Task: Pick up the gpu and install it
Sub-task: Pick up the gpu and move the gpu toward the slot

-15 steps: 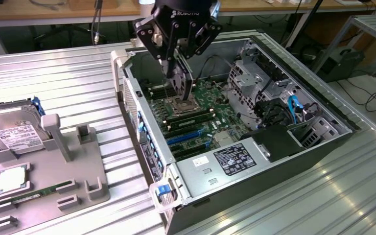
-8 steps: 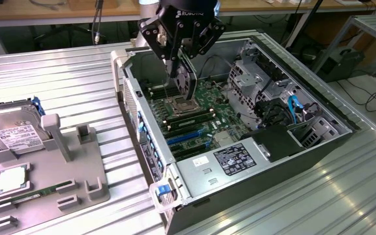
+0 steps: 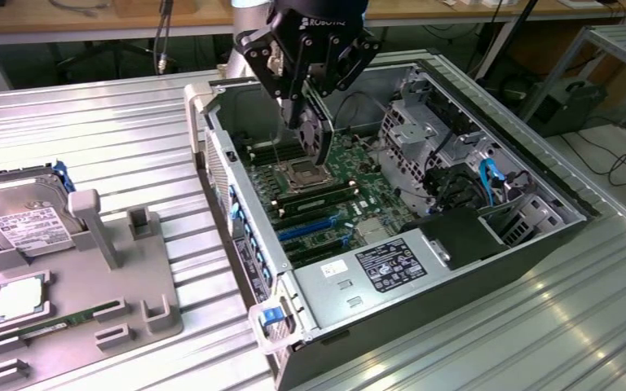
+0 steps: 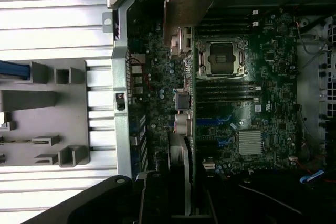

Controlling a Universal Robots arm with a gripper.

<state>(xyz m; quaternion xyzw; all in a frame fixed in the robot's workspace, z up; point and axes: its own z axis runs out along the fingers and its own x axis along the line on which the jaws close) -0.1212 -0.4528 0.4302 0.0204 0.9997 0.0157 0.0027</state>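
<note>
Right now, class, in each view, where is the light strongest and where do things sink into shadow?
Exterior view: daylight glares off the ribbed table at the exterior view's right, while the gpu in the gripper hangs dark over the shaded motherboard. Wrist view: the ribbed table washes out pale; the motherboard is dim.

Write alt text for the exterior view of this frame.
The gripper holds the gpu upright over the motherboard inside an open computer case on a ribbed metal table. On the exterior view's left, a grey fixture carries a hard drive and a memory stick.
</note>
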